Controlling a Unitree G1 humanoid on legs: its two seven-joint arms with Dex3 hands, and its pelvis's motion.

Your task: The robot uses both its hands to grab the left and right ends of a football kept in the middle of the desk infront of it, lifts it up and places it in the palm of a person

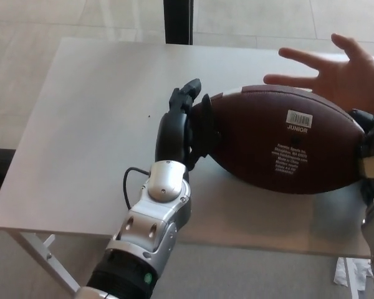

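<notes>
A brown football [280, 140] with white stripes and a barcode label is held above the white desk [93, 118], tilted with its right end nearer the person's hand. My left hand [186, 124] presses its black fingers against the ball's left end. My right hand [371, 152] grips the right end at the picture's right edge, only partly visible. A person's open palm [340, 78] with spread fingers waits just behind the ball's upper right, partly hidden by it.
A black vertical post [177, 22] stands behind the desk's far edge. The tiled floor [25, 50] shows to the left and beyond. A white desk leg [40, 258] slants below the near left corner.
</notes>
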